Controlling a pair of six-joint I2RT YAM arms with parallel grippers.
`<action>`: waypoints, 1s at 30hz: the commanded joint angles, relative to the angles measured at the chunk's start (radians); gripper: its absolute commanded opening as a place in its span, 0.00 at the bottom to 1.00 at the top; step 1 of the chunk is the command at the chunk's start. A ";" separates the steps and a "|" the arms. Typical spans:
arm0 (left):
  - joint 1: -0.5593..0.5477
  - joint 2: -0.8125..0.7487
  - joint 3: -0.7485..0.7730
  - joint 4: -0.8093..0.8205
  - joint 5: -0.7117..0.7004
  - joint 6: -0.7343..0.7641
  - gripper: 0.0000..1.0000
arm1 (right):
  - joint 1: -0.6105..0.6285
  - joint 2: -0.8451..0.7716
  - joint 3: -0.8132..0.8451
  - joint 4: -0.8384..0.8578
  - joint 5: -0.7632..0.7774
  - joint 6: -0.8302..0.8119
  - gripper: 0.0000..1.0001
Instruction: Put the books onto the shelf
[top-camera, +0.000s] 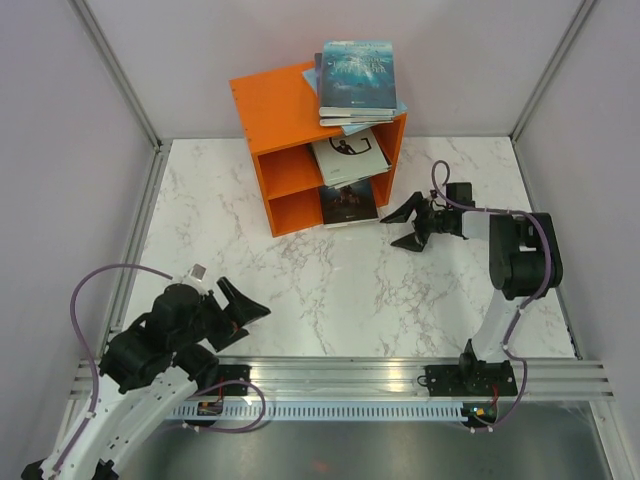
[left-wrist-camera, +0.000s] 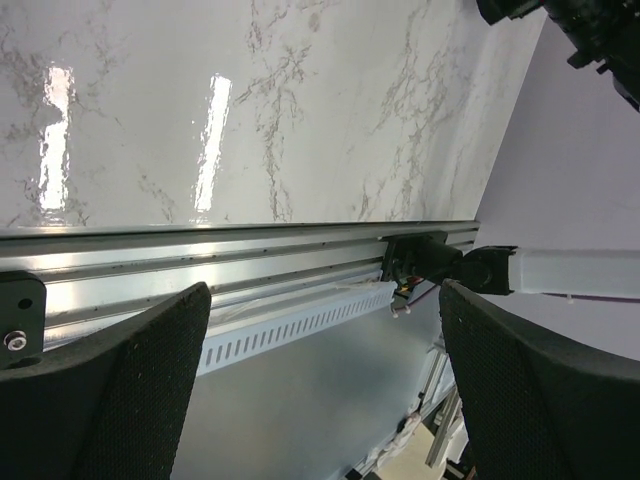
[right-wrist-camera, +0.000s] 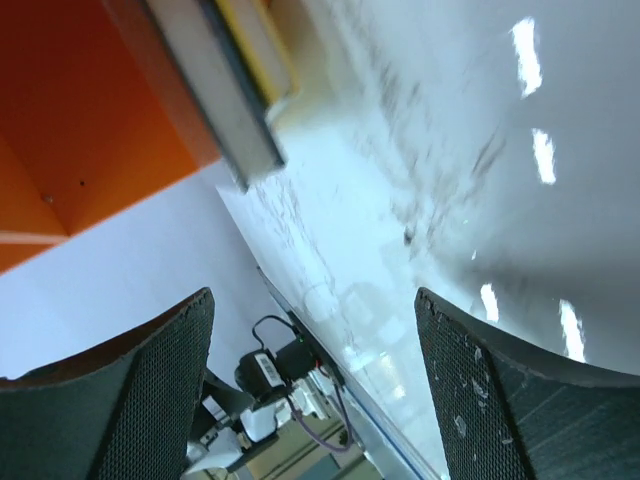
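The orange shelf (top-camera: 275, 110) stands at the back of the marble table. A stack of books (top-camera: 358, 78), a blue-teal cover uppermost, lies on its flat top at the right. A white-covered book (top-camera: 350, 152) leans in the upper compartment and a dark one (top-camera: 349, 203) sits in the lower one, both sticking out in front. My right gripper (top-camera: 391, 232) hovers open just right of the lower compartment, holding nothing. In the right wrist view the open right gripper (right-wrist-camera: 310, 390) faces the shelf (right-wrist-camera: 80, 130) and a book edge (right-wrist-camera: 215, 90). My left gripper (top-camera: 255, 324) is open and empty near the front left.
The table (top-camera: 330, 290) is white marble, bounded by grey walls and an aluminium rail (top-camera: 340, 375) at the near edge. The left wrist view shows the left gripper (left-wrist-camera: 325, 390) over that rail (left-wrist-camera: 200, 270), with the right arm's base (left-wrist-camera: 420, 262) beyond.
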 joint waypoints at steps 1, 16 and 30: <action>0.006 0.047 0.008 0.035 -0.046 -0.040 0.97 | 0.006 -0.180 -0.012 -0.196 0.058 -0.133 0.85; 0.006 0.634 0.494 -0.003 -0.202 0.325 1.00 | 0.156 -0.742 -0.032 -0.442 0.213 -0.118 0.82; 0.002 0.576 0.343 0.334 -0.614 0.695 0.96 | 0.251 -1.102 0.281 -0.633 0.417 -0.224 0.86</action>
